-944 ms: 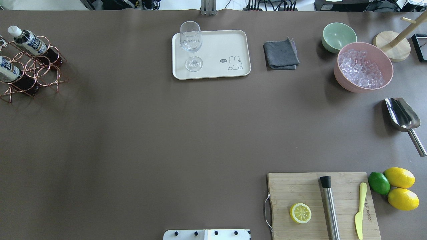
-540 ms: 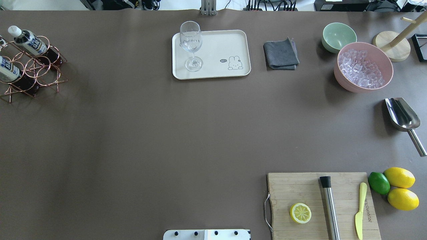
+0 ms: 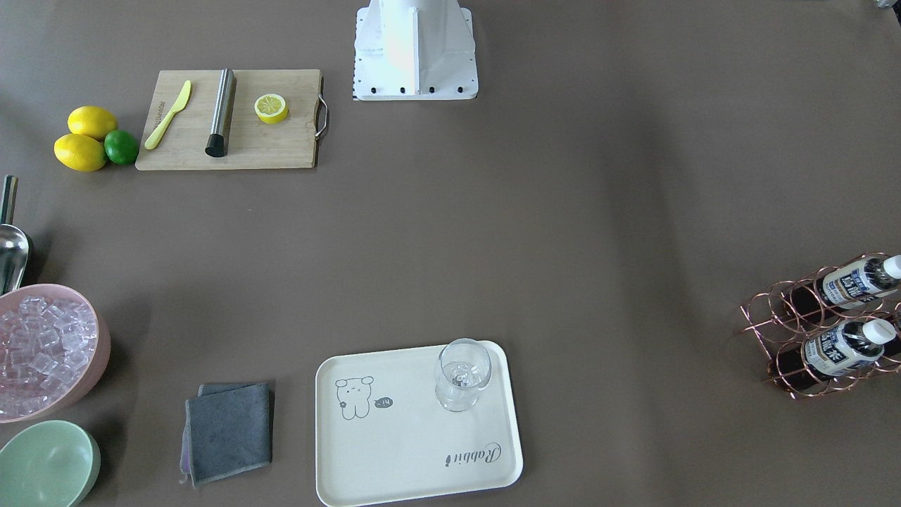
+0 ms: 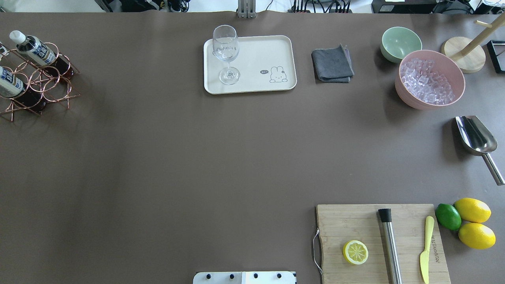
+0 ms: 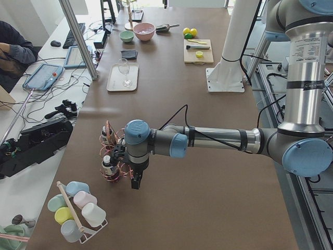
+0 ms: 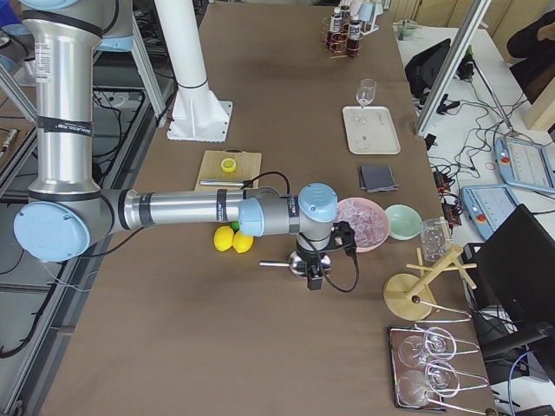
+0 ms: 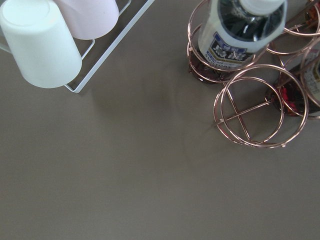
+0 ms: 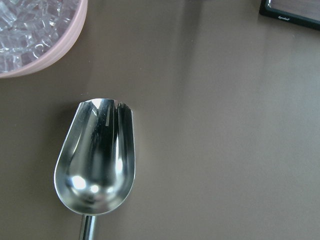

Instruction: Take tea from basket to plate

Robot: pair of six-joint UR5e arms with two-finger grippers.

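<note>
Almost nothing has changed: the tea (image 4: pixel 33 49) still sits in the basket (image 4: pixel 43 85), just beside the left gripper (image 5: pixel 136 182). Whether its fingers are released or clenched, I cannot tell. The transfer is not yet begun.

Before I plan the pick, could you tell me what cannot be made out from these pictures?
The basket: cut by the overhead view's left edge and the front view's right edge, so the tea count is uncertain.
The tea's label: wording too small or blurred.
The left gripper's fingers: whether released or clenched.
</note>
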